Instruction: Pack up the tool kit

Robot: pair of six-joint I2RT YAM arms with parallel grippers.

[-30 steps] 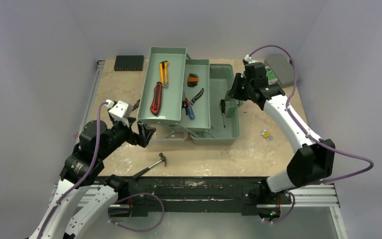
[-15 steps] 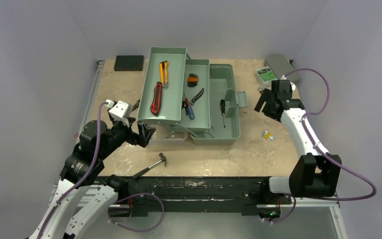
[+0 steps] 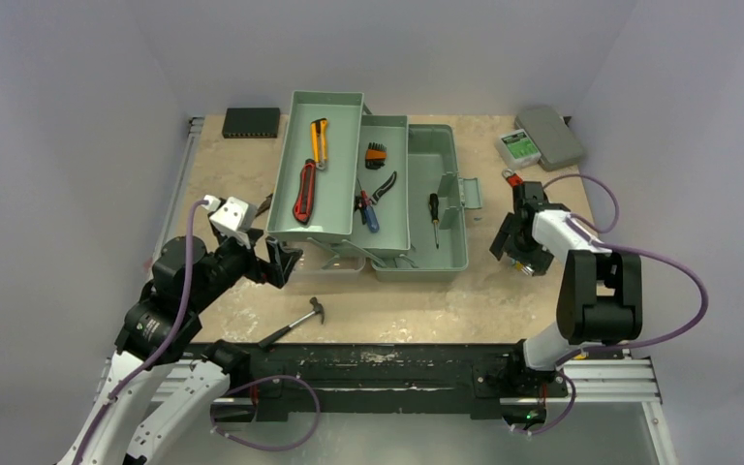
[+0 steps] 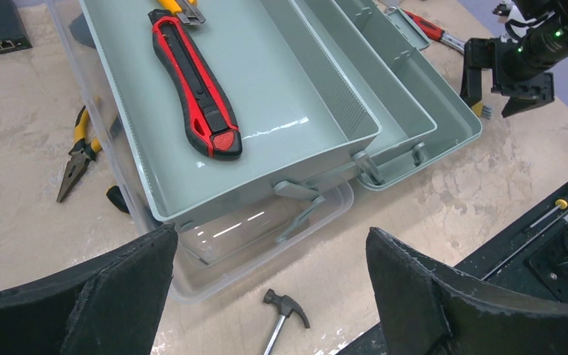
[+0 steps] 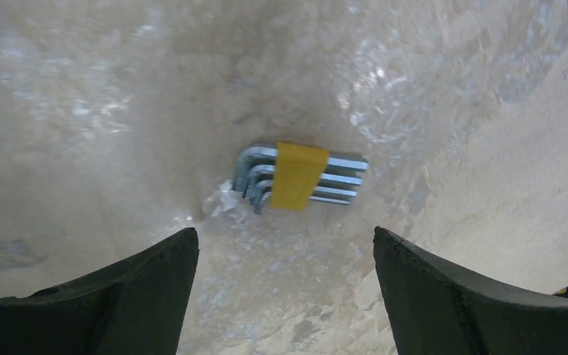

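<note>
— Logging materials first. Toolbox (image 3: 443, 254) mid-table: smooth sage plastic, stepped trays fanned open to the left. Red knife (image 4: 196, 89) in the top tray, black-edged, with a yellow knife (image 3: 319, 140) behind it.
— Lower trays?
— Black pliers (image 3: 380, 189) and an orange-black key set (image 3: 376, 155) in the middle one. Screwdriver (image 3: 434, 215) in the base.
— Loose tools?
— Hex keys (image 5: 296, 176): bright steel L-shapes in a yellow clip, flat on the table (image 3: 446, 300) right of the box. Hammer (image 3: 295, 320) by the front edge. Yellow pliers (image 4: 76, 151) left of the box.
— Grippers?
— Right gripper (image 5: 285, 244) poised over the hex keys, jaws wide, nothing between them. Left gripper (image 4: 271, 244) off the box's near-left corner, jaws wide too, holding nothing.
— Surface, room?
— Tabletop beige, marbled, scuffed, with glare patches. Walls (image 3: 77, 145) plain pale grey. Black box (image 3: 251, 121) at the far left corner, grey case (image 3: 550, 136) at the far right.
— Hard to read?
— Clear lid (image 4: 259, 255) shows only as an edge under the trays. Red-handled tool (image 4: 423, 26) right of the box: type unclear. From above, the right gripper mostly covers the hex keys.
</note>
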